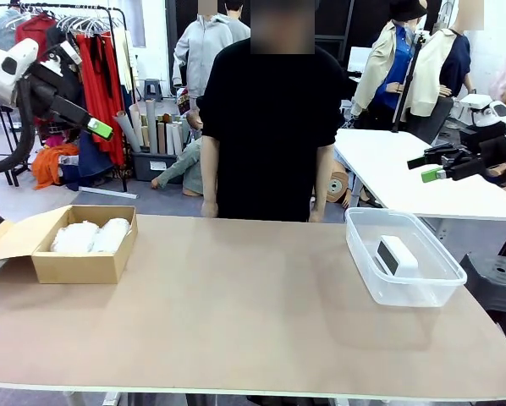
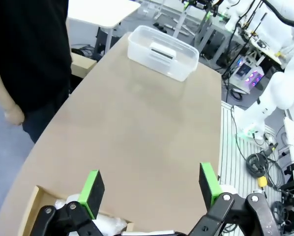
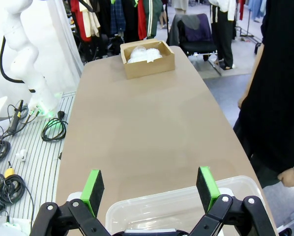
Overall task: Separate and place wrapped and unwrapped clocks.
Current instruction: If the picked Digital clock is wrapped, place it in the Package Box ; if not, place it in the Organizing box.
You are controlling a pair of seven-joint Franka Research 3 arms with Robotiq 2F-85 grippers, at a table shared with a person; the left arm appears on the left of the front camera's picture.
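Front view: two wrapped clocks (image 1: 90,236) lie in a cardboard box (image 1: 75,266) at the tabletop (image 1: 236,313) left edge; the bare clock (image 1: 396,255) sits in a clear tub (image 1: 409,292) at the right edge. Left wrist view: left gripper (image 2: 151,189), jaws open, hangs above the box. Right wrist view: right gripper (image 3: 151,189), jaws open, hangs above the tub.

Two wrapped clocks (image 1: 90,236) are held in the cardboard box (image 1: 75,266). Far right of the box, the bare clock (image 1: 396,255) is seen inside a clear tub (image 1: 403,292).
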